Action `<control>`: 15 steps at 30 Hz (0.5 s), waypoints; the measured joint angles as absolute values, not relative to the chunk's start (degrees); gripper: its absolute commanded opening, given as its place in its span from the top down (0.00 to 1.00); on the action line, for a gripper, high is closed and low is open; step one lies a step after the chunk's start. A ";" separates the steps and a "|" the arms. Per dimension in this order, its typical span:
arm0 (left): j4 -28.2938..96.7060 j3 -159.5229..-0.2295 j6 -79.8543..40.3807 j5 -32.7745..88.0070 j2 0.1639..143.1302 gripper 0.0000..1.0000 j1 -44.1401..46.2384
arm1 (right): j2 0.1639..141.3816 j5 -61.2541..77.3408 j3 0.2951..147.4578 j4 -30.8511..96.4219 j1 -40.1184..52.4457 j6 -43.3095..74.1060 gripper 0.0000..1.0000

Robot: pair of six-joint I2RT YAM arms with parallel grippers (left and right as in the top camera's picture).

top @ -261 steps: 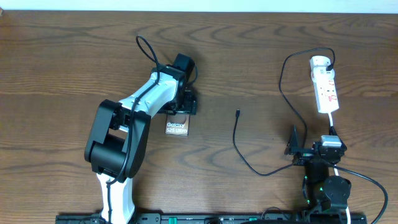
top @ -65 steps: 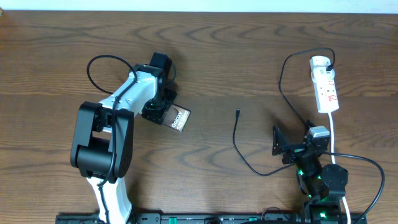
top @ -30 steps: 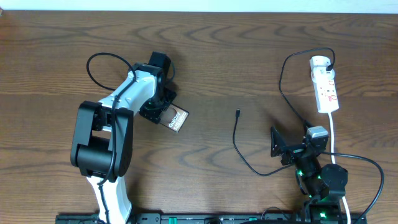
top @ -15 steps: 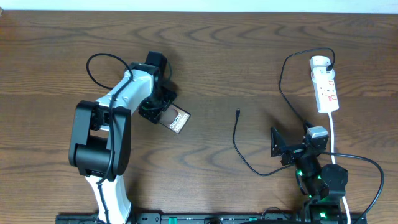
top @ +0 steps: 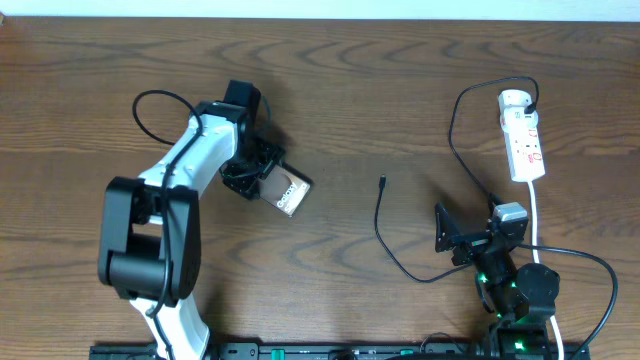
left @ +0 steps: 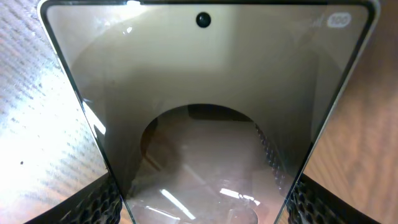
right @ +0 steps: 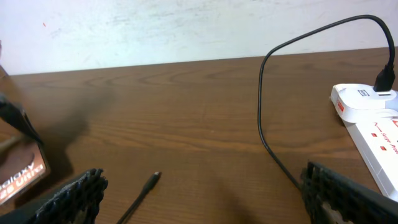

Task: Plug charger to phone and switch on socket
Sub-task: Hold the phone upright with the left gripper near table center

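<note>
The phone (top: 290, 192), a dark slab with white lettering, is tilted and held at its left end by my left gripper (top: 266, 177), left of the table's middle. In the left wrist view the phone's glossy face (left: 205, 93) fills the frame between the two fingers (left: 93, 202). The charger cable's tip (top: 382, 181) lies on the table at the middle; its black plug (top: 531, 100) sits in the white socket strip (top: 524, 140) at the far right. My right gripper (top: 441, 229) is open and empty, near the cable's loop. The right wrist view shows the tip (right: 153, 179), the strip (right: 373, 127) and the phone (right: 18, 177).
The black cable (top: 455, 130) curves from the plug down past my right gripper and back up to the tip. The strip's white cord (top: 536, 215) runs toward the right arm's base. The table is brown wood (top: 400, 80).
My left arm has swung further left at the elbow while its gripper carried the phone slightly left, tilted. Earlier the right gripper turned toward the cable; it has not moved in the last second.
</note>
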State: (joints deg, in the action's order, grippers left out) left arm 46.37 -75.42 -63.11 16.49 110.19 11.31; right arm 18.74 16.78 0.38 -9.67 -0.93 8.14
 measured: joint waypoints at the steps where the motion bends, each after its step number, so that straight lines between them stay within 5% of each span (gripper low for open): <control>1: 46.37 -75.42 -63.11 16.58 109.73 0.93 11.31 | 18.74 16.75 0.38 -9.67 -0.93 8.14 0.01; 15: 47.53 -75.42 -63.09 19.94 109.38 0.93 11.29 | 21.37 17.15 0.64 -9.82 -0.93 15.11 0.01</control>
